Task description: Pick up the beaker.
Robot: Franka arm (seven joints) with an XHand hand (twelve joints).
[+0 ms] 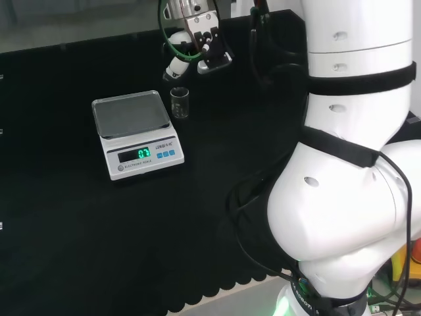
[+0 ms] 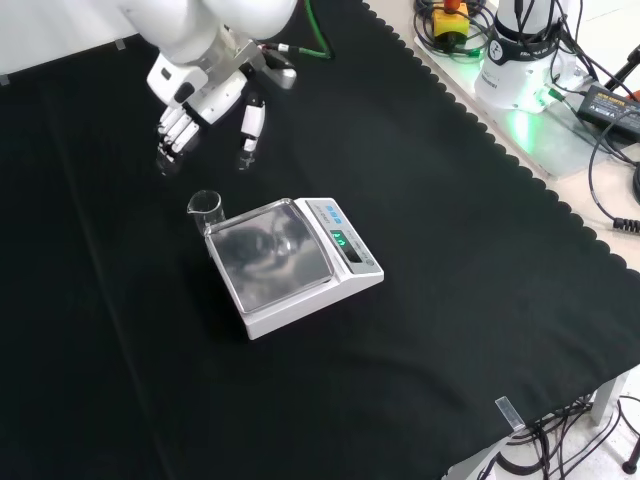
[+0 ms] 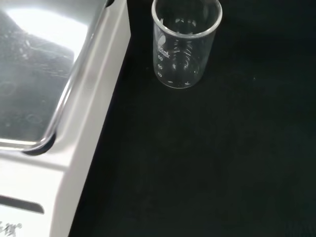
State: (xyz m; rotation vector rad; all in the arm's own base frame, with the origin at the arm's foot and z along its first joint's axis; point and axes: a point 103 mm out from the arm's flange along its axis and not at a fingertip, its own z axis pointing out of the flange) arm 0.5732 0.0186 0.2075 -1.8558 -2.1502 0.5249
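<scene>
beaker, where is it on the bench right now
The beaker stands upright on the black cloth just right of the scale in the head view, close to its pan's corner but apart from it, with the hand hanging above and beyond it.

A white scale (image 1: 137, 135) with a steel pan and a lit green display sits on the black cloth (image 1: 85, 250). Just beside the scale's right rear corner stands 1 small clear beaker (image 1: 179, 103), upright and apart from the scale. The hand (image 1: 197, 46) hangs above and behind the beaker, not touching it, its fingers relaxed and holding nothing. The arm's white links (image 1: 348, 131) rise well to the right of the scale.
</scene>
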